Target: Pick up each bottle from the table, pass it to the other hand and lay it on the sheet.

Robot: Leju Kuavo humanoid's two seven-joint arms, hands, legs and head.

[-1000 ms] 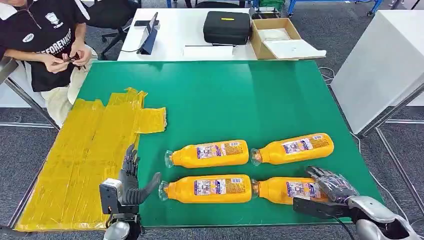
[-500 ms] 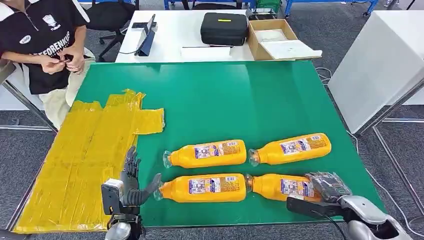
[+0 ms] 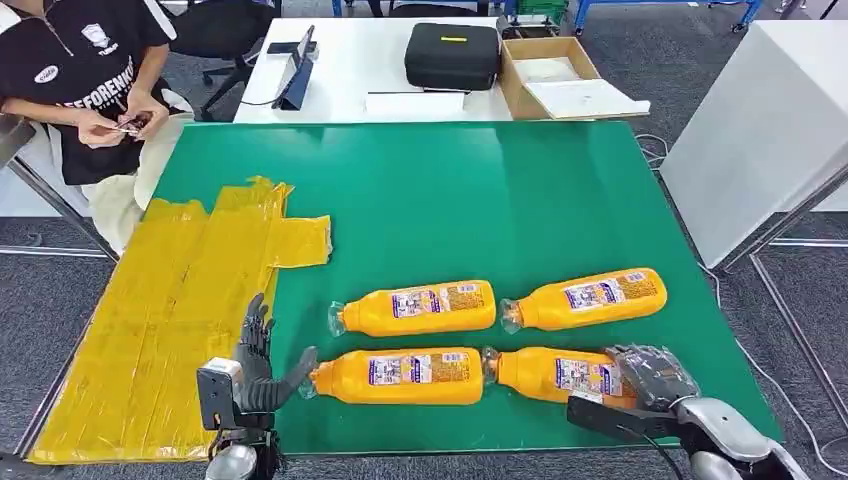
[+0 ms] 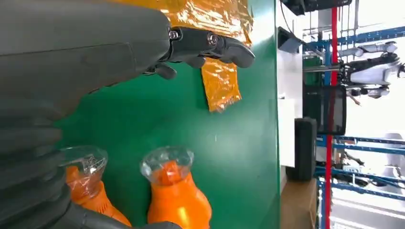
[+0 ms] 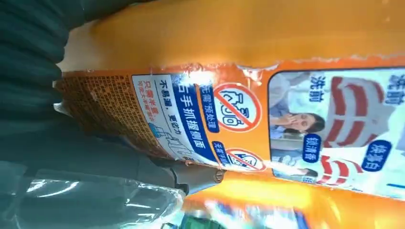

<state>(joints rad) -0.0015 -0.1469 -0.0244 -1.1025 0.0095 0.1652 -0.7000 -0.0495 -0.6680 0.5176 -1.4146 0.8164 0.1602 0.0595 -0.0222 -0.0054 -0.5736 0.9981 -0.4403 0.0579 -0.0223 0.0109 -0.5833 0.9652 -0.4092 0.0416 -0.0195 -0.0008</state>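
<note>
Four orange bottles with clear caps lie on the green table (image 3: 450, 200), caps pointing left. My right hand (image 3: 650, 375) wraps the base of the near right bottle (image 3: 550, 372), whose label (image 5: 215, 119) sits close up in the right wrist view. Its cap touches the base of the near left bottle (image 3: 400, 375). My left hand (image 3: 262, 365) is open, fingers apart, with its thumb right at that bottle's cap (image 4: 83, 162). The far left bottle (image 3: 415, 308) and far right bottle (image 3: 590, 297) lie behind. The crinkled yellow sheet (image 3: 170, 320) covers the table's left side.
A person (image 3: 90, 80) sits at the far left corner, handling something small. Behind the green table stands a white table with a black case (image 3: 452, 55) and an open cardboard box (image 3: 560, 80). A white cabinet (image 3: 770, 120) stands to the right.
My right hand has moved left with the near right bottle, which has pushed the near left bottle leftward up to my left thumb. The left hand has barely moved.
</note>
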